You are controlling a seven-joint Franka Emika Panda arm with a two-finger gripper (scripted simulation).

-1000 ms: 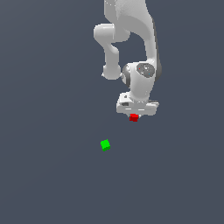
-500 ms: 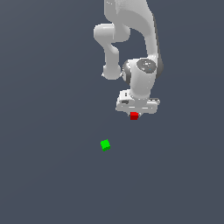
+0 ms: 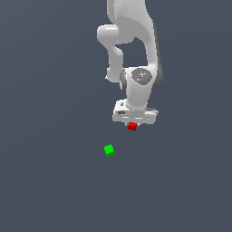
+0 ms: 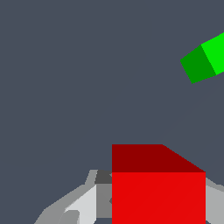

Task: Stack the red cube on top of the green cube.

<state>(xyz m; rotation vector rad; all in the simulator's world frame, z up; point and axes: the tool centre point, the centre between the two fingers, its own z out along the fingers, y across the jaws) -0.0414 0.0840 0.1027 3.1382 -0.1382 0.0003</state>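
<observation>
You've got a red cube with flat matt colour, smooth faces, no texture, same in the wrist view; the green cube looks equally plain and matt. Your arm reads as smooth white plastic-like shell with soft shading, gripper pale grey, ground a uniform matt dark grey-blue

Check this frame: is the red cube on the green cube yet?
No. The red cube sits at the gripper, apart from the green cube.
</observation>
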